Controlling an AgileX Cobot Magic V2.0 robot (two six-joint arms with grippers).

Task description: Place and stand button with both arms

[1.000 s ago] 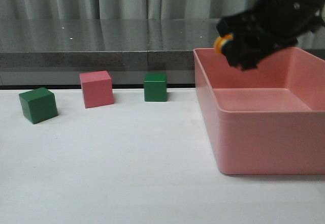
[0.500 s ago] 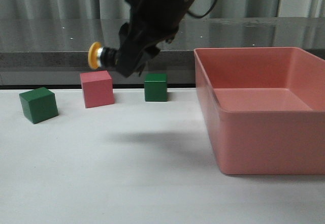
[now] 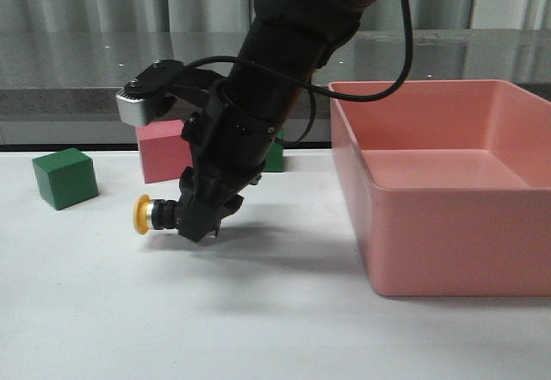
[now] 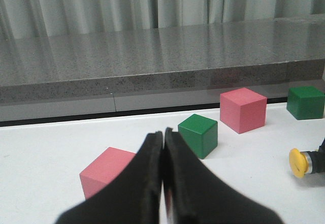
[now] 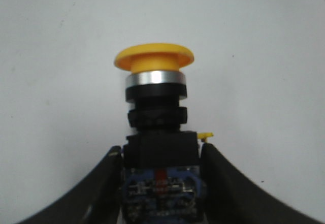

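The button [image 3: 151, 215] is showing a yellow cap, silver collar, black body and blue base. Green cubes [image 3: 65, 177] and pink cubes [image 3: 164, 150] are sitting on the white counter [image 3: 172, 311] beside a pink bin [image 3: 448, 225].

- In my front view, the right arm [image 3: 284, 70] is covering most of the far green cube [image 3: 275, 158] and one edge of the pink cube [image 3: 164, 149].
- The right gripper [image 3: 200, 225] is hiding the button's [image 3: 151, 214] base block from me; whether the button is touching the table [image 3: 172, 311] I cannot tell.
- The pink bin [image 3: 448, 190] is running off the picture's right edge.
- In my left wrist view, the left gripper [image 4: 163, 148] is masking part of the near pink cube [image 4: 104, 170], and the frame edge is cutting off the button's [image 4: 300, 162] body.
- In my right wrist view, the bottom edge is cropping the button's [image 5: 155, 117] blue base.
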